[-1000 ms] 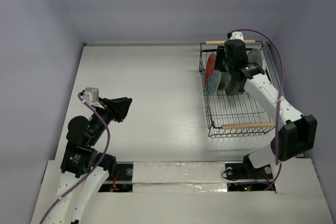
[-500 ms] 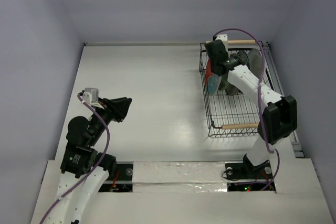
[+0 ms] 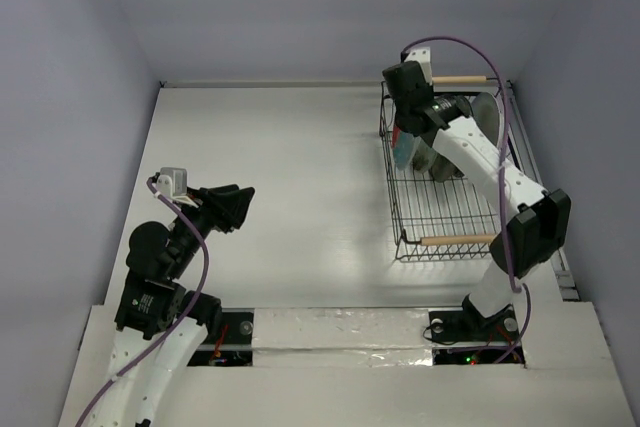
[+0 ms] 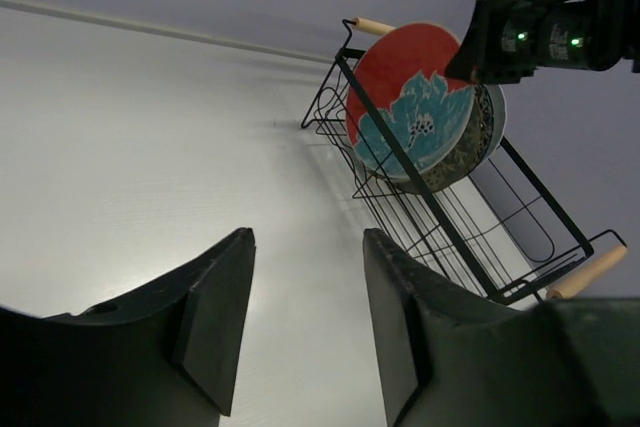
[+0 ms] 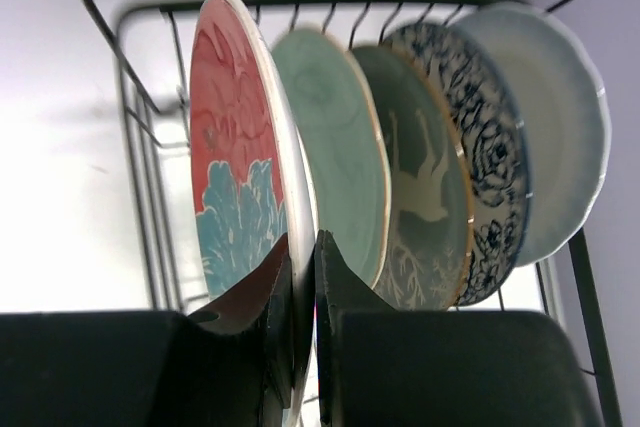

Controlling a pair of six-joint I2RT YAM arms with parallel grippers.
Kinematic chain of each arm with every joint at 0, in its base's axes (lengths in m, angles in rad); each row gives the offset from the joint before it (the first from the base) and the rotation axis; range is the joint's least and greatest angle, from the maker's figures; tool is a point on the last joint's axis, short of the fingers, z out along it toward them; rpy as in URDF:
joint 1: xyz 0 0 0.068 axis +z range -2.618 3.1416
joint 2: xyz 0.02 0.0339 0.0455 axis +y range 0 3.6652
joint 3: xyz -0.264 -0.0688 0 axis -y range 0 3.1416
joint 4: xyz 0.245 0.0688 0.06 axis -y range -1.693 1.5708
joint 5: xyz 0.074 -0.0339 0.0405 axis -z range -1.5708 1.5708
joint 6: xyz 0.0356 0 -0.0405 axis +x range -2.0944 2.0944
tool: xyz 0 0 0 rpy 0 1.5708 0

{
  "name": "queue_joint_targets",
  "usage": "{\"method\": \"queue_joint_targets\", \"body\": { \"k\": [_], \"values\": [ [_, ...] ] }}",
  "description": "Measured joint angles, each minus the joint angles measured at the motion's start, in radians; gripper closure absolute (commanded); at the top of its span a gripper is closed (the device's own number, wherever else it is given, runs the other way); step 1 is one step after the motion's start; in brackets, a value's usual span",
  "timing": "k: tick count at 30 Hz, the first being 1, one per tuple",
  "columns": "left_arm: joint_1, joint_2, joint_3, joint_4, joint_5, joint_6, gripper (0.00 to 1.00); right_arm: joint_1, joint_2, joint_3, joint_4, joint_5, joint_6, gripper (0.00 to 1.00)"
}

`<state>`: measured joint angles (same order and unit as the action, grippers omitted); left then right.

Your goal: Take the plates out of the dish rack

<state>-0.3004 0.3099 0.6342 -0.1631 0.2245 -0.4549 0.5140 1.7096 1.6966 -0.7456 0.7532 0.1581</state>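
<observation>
The black wire dish rack (image 3: 450,217) stands at the back right. Several plates stand on edge in its far end. In the right wrist view they run left to right: red-and-blue plate (image 5: 235,147), pale green plate (image 5: 335,157), dark grey-green patterned plate (image 5: 420,197), blue-patterned plate (image 5: 490,167), pale white plate (image 5: 545,137). My right gripper (image 5: 303,242) is shut on the rim of the red-and-blue plate (image 3: 401,144), which still stands in the rack. My left gripper (image 3: 240,205) is open and empty above the table at the left; its jaws (image 4: 305,237) point towards the rack (image 4: 470,247).
The rack has a wooden handle at the far end (image 3: 465,78) and one at the near end (image 3: 458,240). Its near half holds no plates. White tabletop (image 3: 290,167) lies left of the rack. Purple walls close in the table on three sides.
My right gripper has moved left from above the middle plates to the red-and-blue plate at the rack's left end and now clamps its rim. The left arm has barely moved.
</observation>
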Motion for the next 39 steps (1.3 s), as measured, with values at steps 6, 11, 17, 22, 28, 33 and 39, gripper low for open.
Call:
{"method": "queue_joint_targets", "body": {
  "k": [6, 11, 17, 22, 28, 33, 39],
  "values": [
    [0.000, 0.000, 0.000, -0.001, -0.005, -0.003, 0.40, 0.018, -0.137, 0.024, 0.011, -0.005, 0.008, 1.00],
    [0.000, 0.000, 0.000, -0.003, -0.013, -0.004, 0.40, 0.024, -0.383, -0.039, 0.075, -0.168, 0.059, 1.00],
    [0.001, -0.001, 0.000, -0.012, -0.029, -0.008, 0.41, 0.071, -0.459, -0.172, 0.318, -0.443, 0.230, 1.00],
    [0.005, -0.002, 0.000, -0.015, -0.038, -0.009, 0.42, 0.155, -0.182, -0.171, 0.520, -0.598, 0.365, 1.00],
    [0.009, -0.012, 0.000, -0.018, -0.046, -0.010, 0.42, 0.227, 0.146, -0.152, 0.544, -0.685, 0.458, 1.00],
    [0.009, -0.013, 0.000, -0.019, -0.045, -0.011, 0.42, 0.257, 0.289, -0.128, 0.545, -0.709, 0.513, 1.00],
    [0.010, -0.013, 0.000, -0.021, -0.045, -0.011, 0.42, 0.260, 0.363, -0.092, 0.629, -0.716, 0.569, 0.98]
  ]
}}
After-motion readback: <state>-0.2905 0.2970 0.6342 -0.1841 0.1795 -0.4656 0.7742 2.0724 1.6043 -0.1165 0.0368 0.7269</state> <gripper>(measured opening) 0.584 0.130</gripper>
